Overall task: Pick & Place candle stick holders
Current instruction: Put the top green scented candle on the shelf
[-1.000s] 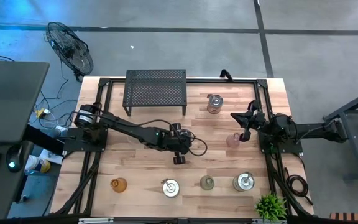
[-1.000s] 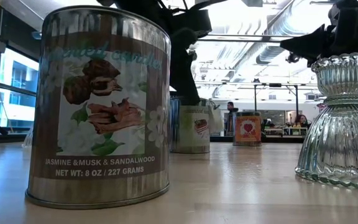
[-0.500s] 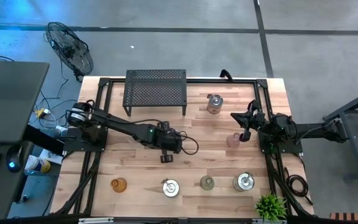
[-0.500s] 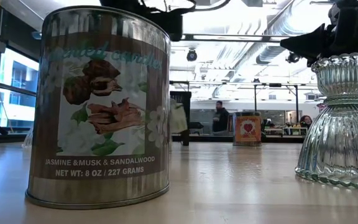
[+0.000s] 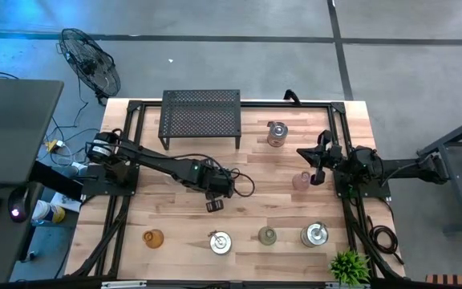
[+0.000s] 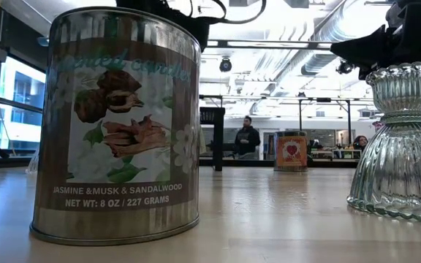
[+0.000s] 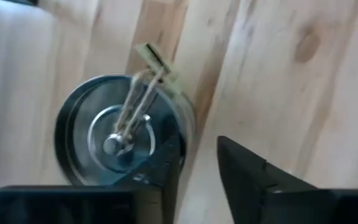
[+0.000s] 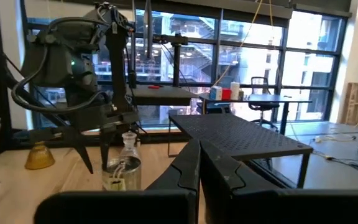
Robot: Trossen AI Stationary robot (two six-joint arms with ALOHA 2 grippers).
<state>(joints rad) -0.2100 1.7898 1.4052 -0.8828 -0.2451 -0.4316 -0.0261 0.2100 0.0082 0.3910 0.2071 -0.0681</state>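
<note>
Along the near edge of the wooden table [image 5: 183, 209] stands a row of candle holders: an amber glass holder [image 5: 152, 238] at the left end, then a silver tin with a round lid [image 5: 220, 242], an olive glass holder [image 5: 268, 235], and a larger silver tin [image 5: 314, 234] beside the small green plant [image 5: 348, 266] at the corner. From table height the closest of these fills the view, a tin labelled jasmine, musk and sandalwood [image 6: 117, 124], with a ribbed clear glass holder [image 6: 401, 142] standing off to its side. A little further in, above the middle of the table, the left gripper [image 5: 214, 205] hangs by another silver tin; its wrist camera looks down on its round lid [image 7: 118, 129] with a twine tag, and its dark fingers [image 7: 247, 171] are parted a little with nothing between them. To the right, a pink glass holder [image 5: 301, 181] stands just beside the right gripper [image 5: 314, 170], whose fingers [image 8: 194, 168] are pressed together and empty. Beyond these a silver holder [image 5: 276, 133] stands alone, and at the far edge sits the black perforated rack [image 5: 200, 117]. In the room behind, a person [image 6: 246, 139] stands.
</note>
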